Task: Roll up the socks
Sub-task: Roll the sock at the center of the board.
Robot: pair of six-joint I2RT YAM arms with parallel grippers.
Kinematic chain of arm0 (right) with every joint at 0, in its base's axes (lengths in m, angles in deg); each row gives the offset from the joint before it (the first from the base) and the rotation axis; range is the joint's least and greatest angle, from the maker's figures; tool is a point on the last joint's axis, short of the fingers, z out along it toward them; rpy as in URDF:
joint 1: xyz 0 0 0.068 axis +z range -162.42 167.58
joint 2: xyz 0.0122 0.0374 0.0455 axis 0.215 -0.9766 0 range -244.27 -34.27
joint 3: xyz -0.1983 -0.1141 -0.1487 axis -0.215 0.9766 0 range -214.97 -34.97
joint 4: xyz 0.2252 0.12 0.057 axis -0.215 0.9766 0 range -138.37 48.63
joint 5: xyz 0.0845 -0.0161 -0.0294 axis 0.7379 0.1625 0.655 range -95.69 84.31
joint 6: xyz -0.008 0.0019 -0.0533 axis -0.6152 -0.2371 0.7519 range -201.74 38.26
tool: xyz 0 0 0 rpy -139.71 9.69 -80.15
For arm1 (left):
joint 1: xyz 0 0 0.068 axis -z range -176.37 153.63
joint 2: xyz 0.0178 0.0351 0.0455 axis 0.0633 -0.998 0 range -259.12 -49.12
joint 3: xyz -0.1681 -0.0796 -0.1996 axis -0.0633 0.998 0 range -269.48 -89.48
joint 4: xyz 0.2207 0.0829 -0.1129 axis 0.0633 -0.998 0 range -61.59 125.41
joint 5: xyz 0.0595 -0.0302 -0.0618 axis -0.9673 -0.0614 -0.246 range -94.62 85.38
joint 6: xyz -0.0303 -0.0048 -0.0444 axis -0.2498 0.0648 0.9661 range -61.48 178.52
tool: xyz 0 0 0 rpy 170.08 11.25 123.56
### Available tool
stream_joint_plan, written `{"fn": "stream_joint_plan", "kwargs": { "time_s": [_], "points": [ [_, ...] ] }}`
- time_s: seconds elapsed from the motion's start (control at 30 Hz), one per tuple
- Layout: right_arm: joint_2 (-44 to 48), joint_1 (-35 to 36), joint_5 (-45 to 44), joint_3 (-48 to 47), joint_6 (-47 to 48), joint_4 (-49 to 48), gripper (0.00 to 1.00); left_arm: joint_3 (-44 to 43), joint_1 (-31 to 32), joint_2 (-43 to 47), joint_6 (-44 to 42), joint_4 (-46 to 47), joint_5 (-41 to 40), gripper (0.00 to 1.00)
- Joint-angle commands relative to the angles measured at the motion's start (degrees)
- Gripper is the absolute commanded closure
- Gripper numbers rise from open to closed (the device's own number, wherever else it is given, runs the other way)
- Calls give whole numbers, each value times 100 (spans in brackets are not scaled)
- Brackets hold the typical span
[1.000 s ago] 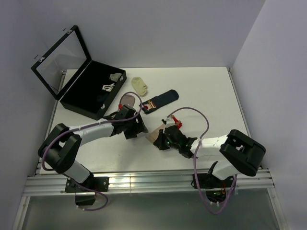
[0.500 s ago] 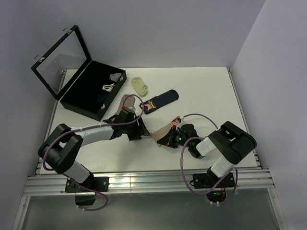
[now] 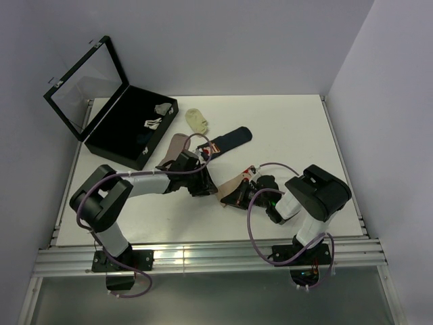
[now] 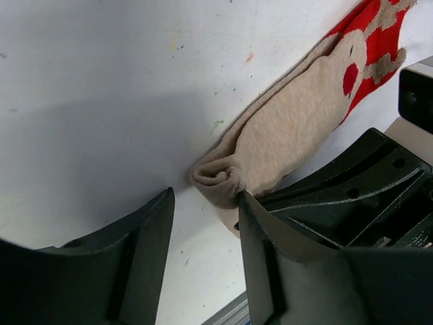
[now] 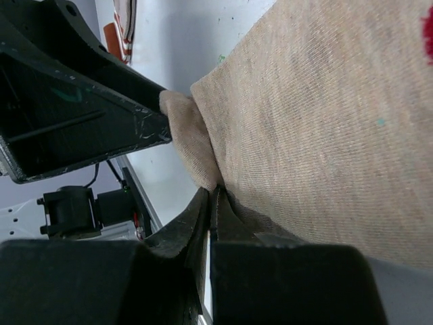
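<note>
From above, one white table [image 3: 291, 122] carried four socks. Three were ankle socks. A dusty-pink sock [image 3: 177, 143] lay left of centre, partly under the left arm. A navy sock with a red-and-white patterned cuff [image 3: 229, 141] lay just right of it. A beige ankle sock with a red cuff [image 3: 232, 184] lay below both, near mid-frame. The fourth, a small pale-yellow sock [image 3: 197, 119], lay above the pink one. One black case with its clear lid raised [image 3: 125, 139] sat at upper left, with two small white-grey items [image 3: 162, 107] inside. Two arms reached in from the bottom edge. The left tool [image 3: 207, 187] and the right tool [image 3: 238, 198] met at the beige ankle sock from either side.

In the left wrist view, the left tool [image 4: 203, 217] had its two dark fingers [image 4: 139, 250] apart. The curled end of the beige ankle sock [image 4: 298, 128] sat at their mouth, touching the finger at the right of the frame and clear of the other. The sock ran toward the upper right, where its red part showed.

In the right wrist view, the right tool [image 5: 211, 196] had its fingers together at lower centre, clamped on the edge of the beige ankle sock [image 5: 325, 122]. That sock filled the right half of the frame. One finger of the left tool [image 5: 81, 101] touched its curled end at upper left.
</note>
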Motion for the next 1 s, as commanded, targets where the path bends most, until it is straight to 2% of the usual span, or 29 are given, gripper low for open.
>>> {"fn": "stream_joint_plan", "kwargs": {
  "time_s": [0.0,0.13,0.3,0.4,0.5,0.53,0.63,0.67,0.73,0.8,0.97],
  "points": [
    [-146,-48,13,2,59,256,100,-107,47,-254,-189,17,-5,52],
    [3,-48,-48,-112,234,563,99,-177,64,-404,-198,-35,-75,60],
    [557,-4,-267,-358,726,1600,94,-335,91,-650,-215,-273,-119,65],
    [934,84,-513,-665,1051,2329,88,-432,134,-747,-224,-430,-198,67],
    [1347,250,-899,-990,1429,3181,78,-564,152,-852,-224,-685,-321,70],
    [1592,321,-1257,-1105,1691,3732,73,-625,152,-878,-224,-747,-373,71],
    [1971,715,-1988,-1570,2079,4587,62,-731,170,-887,-242,-905,-452,72],
    [2181,821,-2556,-1685,2281,5077,60,-757,170,-870,-242,-941,-488,73],
    [2358,1180,-3113,-1984,2440,5502,55,-827,187,-852,-259,-1002,-505,74],
    [2482,1454,-3841,-2273,2677,5959,55,-906,196,-835,-277,-1073,-541,74],
    [2184,2148,-4653,-2714,2941,6470,57,-995,257,-817,-295,-1161,-602,75]
  ]
}}
